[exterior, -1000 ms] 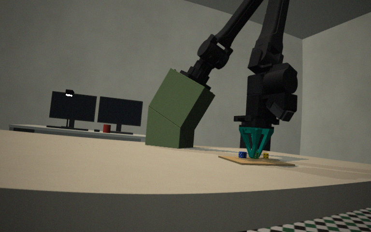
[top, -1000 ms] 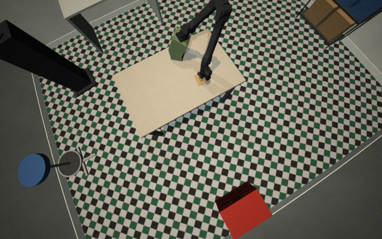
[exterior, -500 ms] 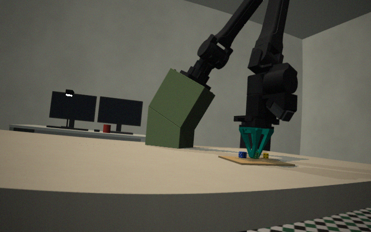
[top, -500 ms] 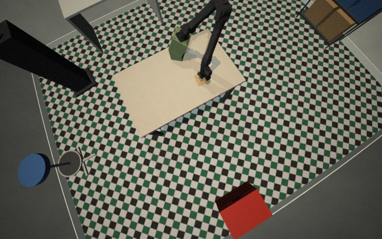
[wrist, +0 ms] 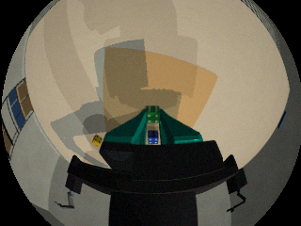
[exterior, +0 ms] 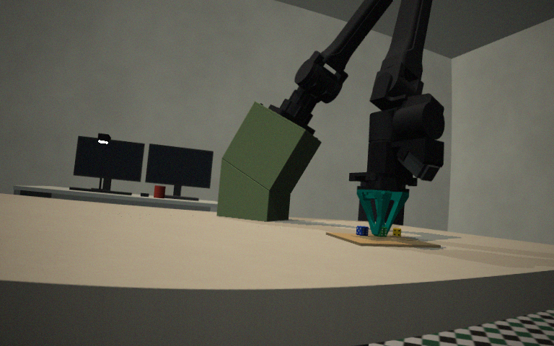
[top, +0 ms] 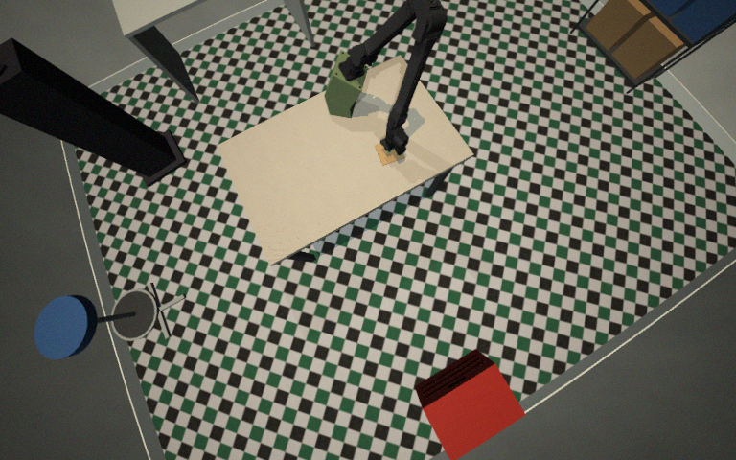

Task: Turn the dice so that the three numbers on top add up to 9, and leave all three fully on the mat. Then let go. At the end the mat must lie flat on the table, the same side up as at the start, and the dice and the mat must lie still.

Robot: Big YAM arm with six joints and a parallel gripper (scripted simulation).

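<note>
Exterior view: green die clamped low over the mat

The black arm [top: 411, 80] [exterior: 402, 48] rises from a green pedestal [top: 340, 99] [exterior: 247, 175] at the upper long edge of the desk [top: 304, 178] [exterior: 163, 249] [wrist: 245, 56], as the top view has it. Its gripper [top: 386, 147] [exterior: 380, 233] [wrist: 152, 113] points down over the tan mat [top: 386, 158] [exterior: 367, 241] [wrist: 198, 77], which lies near the desk's right corner and lower long edge. The teal jaws are clamped on the green die [exterior: 383, 232] [wrist: 152, 114]; whether it touches the mat, I cannot tell. From outside, the blue die [exterior: 361, 231] [wrist: 152, 137] sits just left of the fingertips, the yellow die [exterior: 397, 232] [wrist: 97, 140] just right. The wrist view puts yellow seemingly beside the mat's edge. The top numbers are too small to read surely.
</note>
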